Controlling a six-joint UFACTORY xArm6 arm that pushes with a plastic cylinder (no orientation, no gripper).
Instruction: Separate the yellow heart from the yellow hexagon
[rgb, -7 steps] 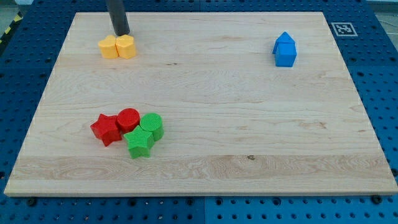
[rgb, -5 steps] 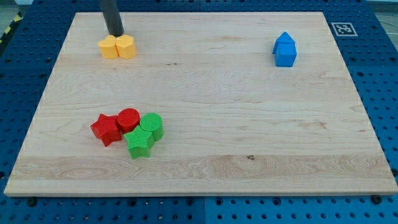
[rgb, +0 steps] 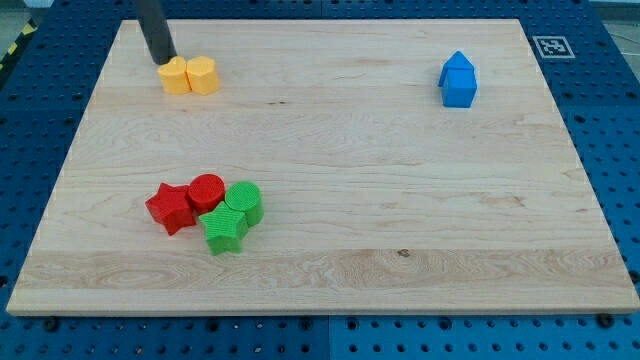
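Observation:
Two yellow blocks sit touching at the view's top left. The left one (rgb: 175, 76) looks like the heart, the right one (rgb: 202, 75) like the hexagon, though the shapes are hard to make out. My tip (rgb: 163, 58) is on the board just up and left of the left yellow block, close to it or touching it.
A red star (rgb: 169, 207), a red cylinder (rgb: 206, 190), a green star (rgb: 224, 229) and a green cylinder (rgb: 245, 201) cluster at the lower left. Two blue blocks (rgb: 458, 80) stand together at the upper right. The wooden board (rgb: 400, 200) lies on a blue pegboard.
My tip has slid left along the top of the yellow pair, from above the seam to the pair's upper left corner. The blocks have not moved.

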